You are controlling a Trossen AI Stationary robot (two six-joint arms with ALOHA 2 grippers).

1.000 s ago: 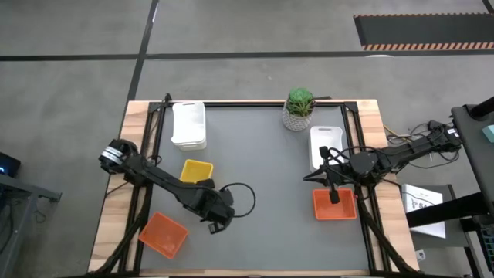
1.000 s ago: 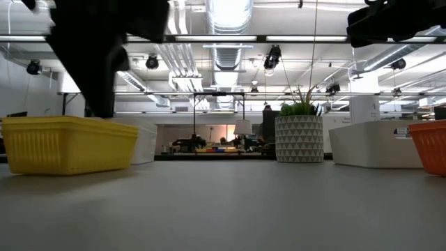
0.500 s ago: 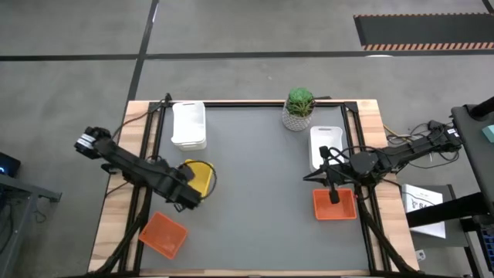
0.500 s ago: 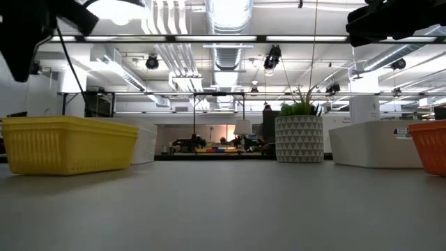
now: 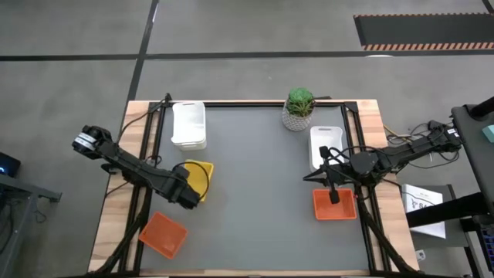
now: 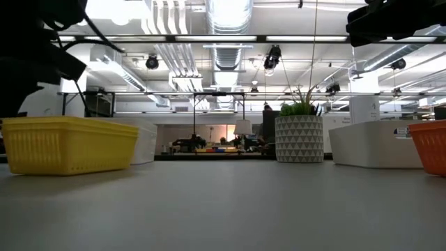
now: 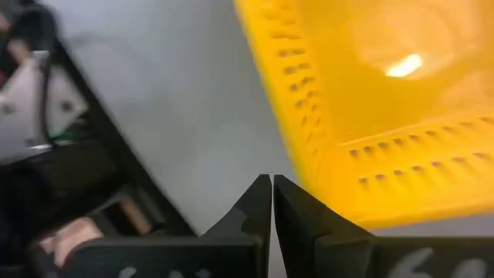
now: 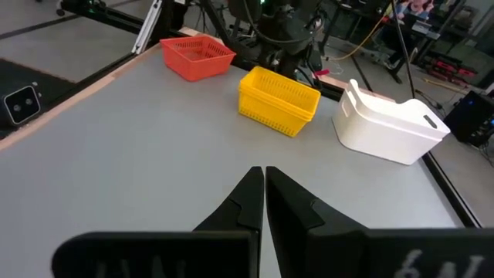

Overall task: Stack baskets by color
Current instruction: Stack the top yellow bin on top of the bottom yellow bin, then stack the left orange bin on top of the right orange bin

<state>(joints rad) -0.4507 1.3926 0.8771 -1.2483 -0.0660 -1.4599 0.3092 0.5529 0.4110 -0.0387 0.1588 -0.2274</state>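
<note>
A yellow stack of baskets [image 5: 199,177] [image 7: 370,100] [image 6: 70,144] stands on the table's left half. My left gripper [image 5: 187,202] [image 7: 272,189] hangs shut just off the stack's near left corner, pointing down, with nothing between its fingers. A white stack [image 5: 188,125] sits at the far left and one orange basket [image 5: 163,234] at the near left. On the right are a white basket [image 5: 324,147] and an orange basket [image 5: 334,205]. Above them my right gripper [image 5: 309,177] [image 8: 264,181] waits shut, pointing almost level toward the table's left.
A green potted plant [image 5: 299,108] [image 6: 300,136] stands at the far edge, right of centre. The grey table top [image 5: 258,193] between the two groups of baskets is bare. Black frame rails [image 5: 143,154] run along the left and right edges.
My left gripper has drawn back from the near middle of the table toward the left edge, rolling at the wrist as it went. It now hangs at the yellow stack's near left corner. The baskets have stayed where they were.
</note>
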